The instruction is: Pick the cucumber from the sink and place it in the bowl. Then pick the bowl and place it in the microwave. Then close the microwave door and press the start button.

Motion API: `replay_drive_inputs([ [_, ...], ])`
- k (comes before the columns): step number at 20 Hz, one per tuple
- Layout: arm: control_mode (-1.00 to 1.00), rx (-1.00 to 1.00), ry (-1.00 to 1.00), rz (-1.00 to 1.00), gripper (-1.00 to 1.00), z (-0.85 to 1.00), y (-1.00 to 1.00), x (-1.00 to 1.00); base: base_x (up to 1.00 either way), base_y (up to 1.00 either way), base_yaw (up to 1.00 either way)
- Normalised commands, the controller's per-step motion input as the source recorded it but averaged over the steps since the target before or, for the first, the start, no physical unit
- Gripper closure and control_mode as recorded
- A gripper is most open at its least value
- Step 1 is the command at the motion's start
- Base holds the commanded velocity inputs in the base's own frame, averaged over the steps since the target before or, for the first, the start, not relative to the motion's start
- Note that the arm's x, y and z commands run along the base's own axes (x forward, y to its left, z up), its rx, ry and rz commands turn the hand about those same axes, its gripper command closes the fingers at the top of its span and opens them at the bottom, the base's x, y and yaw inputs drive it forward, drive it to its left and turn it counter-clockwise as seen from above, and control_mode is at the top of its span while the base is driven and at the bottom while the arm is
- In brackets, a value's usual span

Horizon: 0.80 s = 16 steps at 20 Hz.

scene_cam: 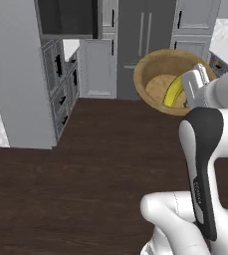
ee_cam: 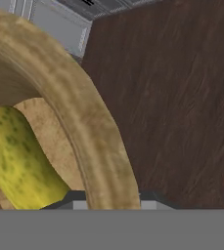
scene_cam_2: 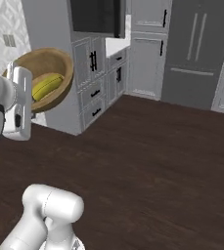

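Observation:
The brown wooden bowl (scene_cam: 153, 74) hangs tilted in the air above the dark wood floor, held by its rim. The yellow, green-tipped cucumber (scene_cam: 173, 92) lies inside it. My gripper (scene_cam: 190, 90) is shut on the bowl's rim at its right side. From the right base camera the bowl (scene_cam_2: 52, 59) opens toward the camera with the cucumber (scene_cam_2: 47, 86) in its hollow and my gripper (scene_cam_2: 29, 92) at its left edge. Up close, the rim (ee_cam: 84, 107) runs between my fingertips (ee_cam: 75, 200), with the cucumber (ee_cam: 15, 156) to its left.
A grey cabinet column with drawers (scene_cam: 60, 94) stands left of the floor (scene_cam: 85, 164), with a dark rectangular panel (scene_cam_2: 96, 14) set high in it. A tall grey fridge (scene_cam_2: 196, 49) and panelled cabinets line the far wall.

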Motion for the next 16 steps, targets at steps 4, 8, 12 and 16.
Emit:
replay_drive_inputs([
  [4, 1.00, 0.00, 0.00, 0.00, 1.00, 0.00, 0.00, 0.00, 0.90, -0.82, 0.51],
  [8, 1.00, 0.00, 0.00, 0.00, 1.00, 0.00, 0.00, 0.00, 0.67, -0.84, 0.51],
  [12, 1.00, 0.00, 0.00, 0.00, 1.00, 0.00, 0.00, 0.00, 0.54, -0.91, 0.49],
  [16, 1.00, 0.00, 0.00, 0.00, 1.00, 0.00, 0.00, 0.00, 0.41, -1.00, 0.43],
])
